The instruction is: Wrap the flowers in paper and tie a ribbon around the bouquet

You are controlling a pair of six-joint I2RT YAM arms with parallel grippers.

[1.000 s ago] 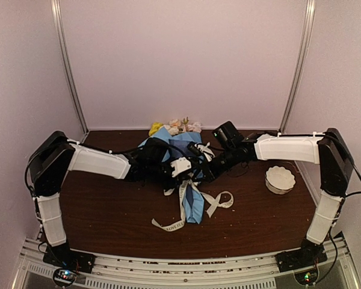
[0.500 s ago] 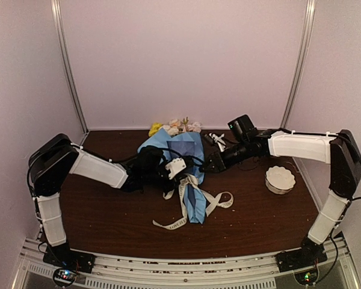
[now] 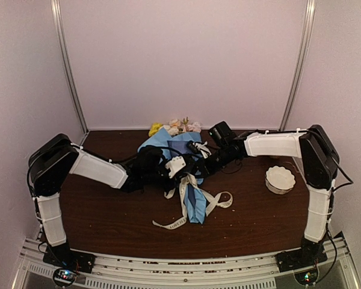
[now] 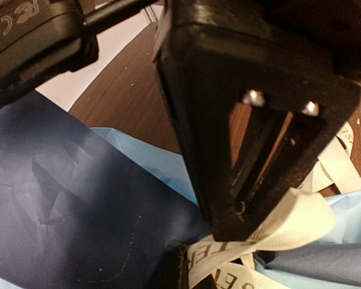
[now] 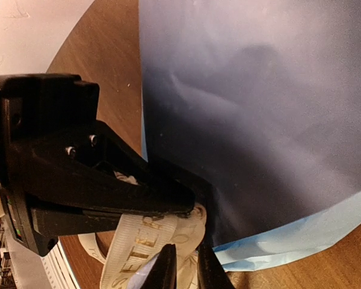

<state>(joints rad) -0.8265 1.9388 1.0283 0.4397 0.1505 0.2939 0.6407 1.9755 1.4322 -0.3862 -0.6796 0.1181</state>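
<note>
Pinching the ribbon [image 4: 289,226] with the left tool [image 4: 207,250], fingers pressed together on a cream loop just over the bouquet [image 3: 195,209]. Moving in toward the same ribbon with the right tool [image 5: 177,235], jaws slightly open near a lettered band, close beside the left tool above the cone's middle. Beneath both tools, dark navy paper [image 5: 259,120] with a light blue edge. Beyond the tools, toward the back wall, flowers [image 3: 177,126] showing out of the wide end: yellow, pink, white. On the near side of the tools, the cone's narrow end flat on the counter [image 3: 108,211], loose ribbon tails trailing to either side of it. Well off to the right of the right tool, a white bowl [image 3: 280,179], well apart from the bouquet.
</note>
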